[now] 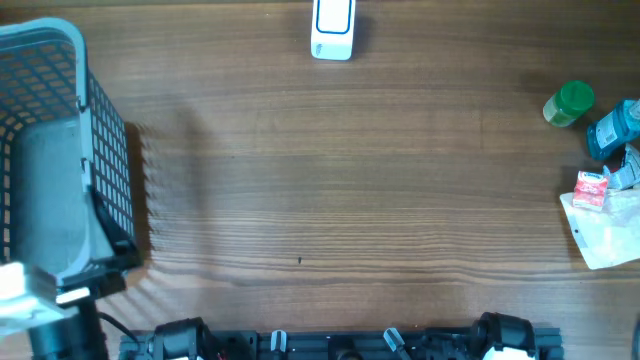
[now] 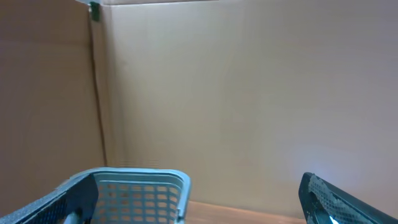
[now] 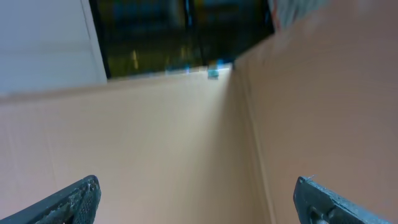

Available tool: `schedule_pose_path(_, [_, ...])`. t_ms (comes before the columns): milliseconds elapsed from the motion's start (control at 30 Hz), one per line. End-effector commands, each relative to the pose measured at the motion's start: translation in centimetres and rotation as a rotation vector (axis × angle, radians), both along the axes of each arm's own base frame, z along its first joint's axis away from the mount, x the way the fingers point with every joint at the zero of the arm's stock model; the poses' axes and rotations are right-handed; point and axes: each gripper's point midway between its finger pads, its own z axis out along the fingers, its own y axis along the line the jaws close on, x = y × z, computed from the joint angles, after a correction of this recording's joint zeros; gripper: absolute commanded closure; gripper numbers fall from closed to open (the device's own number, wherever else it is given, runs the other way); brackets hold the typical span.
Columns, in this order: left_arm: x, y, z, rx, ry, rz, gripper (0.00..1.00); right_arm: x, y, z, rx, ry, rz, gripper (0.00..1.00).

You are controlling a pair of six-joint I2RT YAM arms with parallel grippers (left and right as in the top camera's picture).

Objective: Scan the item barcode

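Observation:
A white barcode scanner lies at the far edge of the table, near the middle. The items sit in a cluster at the right edge: a green-capped bottle, a blue packet, a small red and white box and a clear plastic bag. My left gripper is open and empty, pointing over the basket's rim at a cardboard wall. My right gripper is also open and empty, facing a cardboard corner. Both arms are drawn back at the table's near edge, far from the items.
A grey mesh basket stands at the table's left end, and its rim shows in the left wrist view. Cardboard walls surround the table. The arm bases line the near edge.

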Motion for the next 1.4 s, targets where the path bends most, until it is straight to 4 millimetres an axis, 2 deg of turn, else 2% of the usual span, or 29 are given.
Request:
schedule_pose_path(0, [-3.0,-1.7,0.3,-0.004,-0.097,-0.073,0.00,-4.3,0.7,-0.2,-0.022,-0.075,-0.022,0.00])
schedule_pose_path(67, [-4.4,-2.3,0.4,0.007,-0.131,-0.094,0.00,-6.4,1.3,0.0,-0.017,-0.129,-0.007,0.00])
schedule_pose_path(100, [-5.5,-2.8,0.6,0.016,-0.161,-0.113,0.00,-8.0,1.6,-0.3,-0.015,-0.161,-0.002,0.00])
schedule_pose_path(267, [-9.1,-3.5,0.9,0.034,-0.254,-0.133,0.00,-13.7,3.7,-1.7,-0.014,-0.281,0.067,0.00])
schedule_pose_path(367, [-9.9,-3.6,1.2,0.039,-0.276,-0.136,0.00,-16.8,4.7,-2.9,0.021,-0.363,0.131,0.00])
schedule_pose_path(433, [-10.0,-3.5,1.5,0.037,-0.291,-0.130,0.00,-17.4,4.8,-3.4,0.048,-0.366,0.149,0.00])
schedule_pose_path(500, [-10.7,-2.6,2.2,0.019,-0.332,-0.088,0.00,-17.7,5.0,-2.5,0.082,-0.421,0.187,0.00])
schedule_pose_path(600, [-12.7,-1.2,4.6,0.006,-0.458,-0.025,0.00,-17.2,4.8,-2.3,0.177,-0.478,0.258,0.00])
schedule_pose_path(700, [-15.0,-0.9,6.9,-0.001,-0.596,-0.028,0.00,-14.0,4.5,-3.6,0.299,-0.445,0.342,0.00])
schedule_pose_path(800, [-16.5,-0.8,8.2,-0.008,-0.679,-0.055,0.00,-9.0,5.2,-5.3,0.283,-0.337,0.409,0.00])
schedule_pose_path(967, [-17.0,-0.8,8.7,-0.014,-0.714,-0.076,0.00,0.8,4.7,-10.0,0.275,-0.243,0.488,0.00])
schedule_pose_path(1033, [-16.8,-0.6,8.5,-0.021,-0.701,-0.067,0.00,3.9,5.2,-11.7,0.181,-0.266,0.532,0.00])
schedule_pose_path(1100, [-16.4,-0.5,8.2,-0.026,-0.680,-0.060,0.00,5.9,6.1,-13.7,0.057,-0.274,0.568,0.00])
schedule_pose_path(1167, [-15.6,-0.4,7.5,-0.028,-0.638,-0.059,0.00,7.9,6.8,-17.1,-0.082,-0.246,0.565,0.00])
schedule_pose_path(1233, [-14.5,-0.5,6.7,-0.029,-0.589,-0.062,0.00,9.5,6.5,-19.9,-0.086,-0.209,0.555,0.00])
schedule_pose_path(1300, [-13.4,-0.5,6.1,-0.030,-0.563,-0.061,0.00,9.8,6.2,-21.2,-0.013,-0.249,0.591,0.00])
schedule_pose_path(1367, [-12.4,-0.5,5.5,-0.031,-0.541,-0.062,0.00,9.7,5.7,-21.6,0.002,-0.283,0.570,0.00])
